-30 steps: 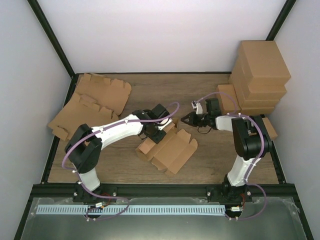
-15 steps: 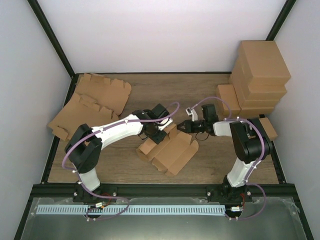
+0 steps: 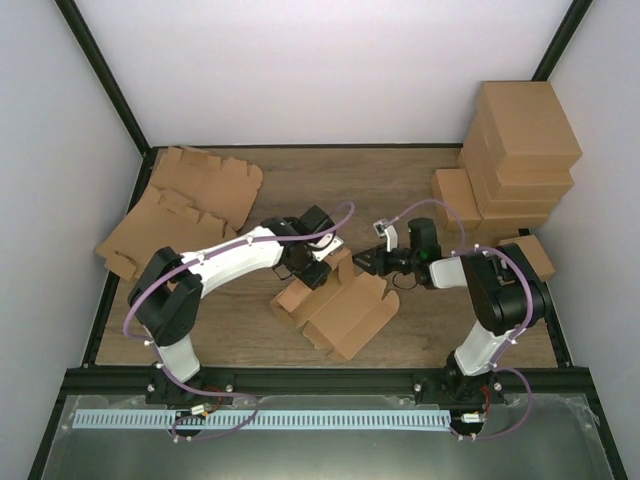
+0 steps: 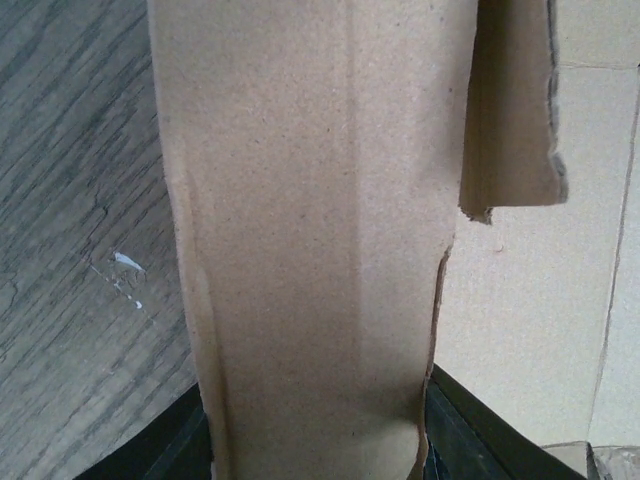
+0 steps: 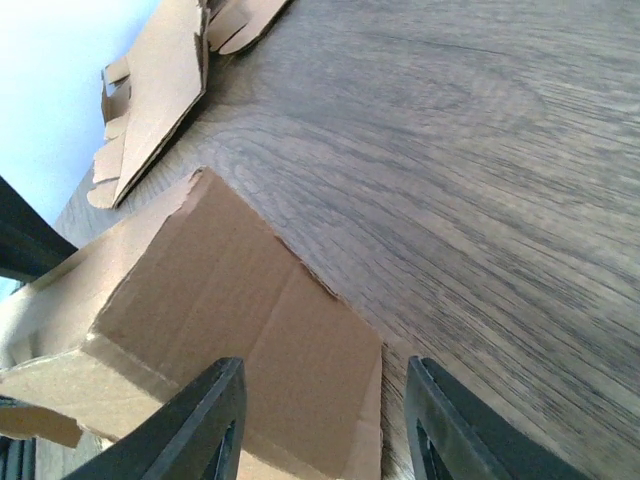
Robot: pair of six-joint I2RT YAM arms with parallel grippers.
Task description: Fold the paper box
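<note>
Paper box point(image 3: 340, 305): mid-table, a little nearer than centre, between the two arms. Partly erected. The broad panels lie flat and run toward the near right, and the far-left end is raised.

Left gripper point(image 3: 318, 264): at the box's far-left end, arm reaching in from the near left. In the left wrist view a creased cardboard panel point(image 4: 310, 250) stands upright and fills the gap between the dark fingers point(image 4: 165, 455). The jaws are clamped on that panel of the box. A notched flap shows at upper right of the same view.

Right gripper point(image 3: 366, 262): at the box's far-right corner, pointing left. In the right wrist view the right gripper point(image 5: 325, 425) has its jaws parted and holds nothing. A raised end panel of the box point(image 5: 230, 310) reaches between the fingers point(image 5: 215, 425). Cannot tell whether either finger touches it.

Table point(image 3: 420, 190): wood-grain top.

Flat cardboard blanks point(image 3: 190, 200): overlapping pile at the far left, well apart from the box, also seen in the right wrist view point(image 5: 160, 70).

Closed cartons point(image 3: 522, 140): stacked in the far right corner.
</note>
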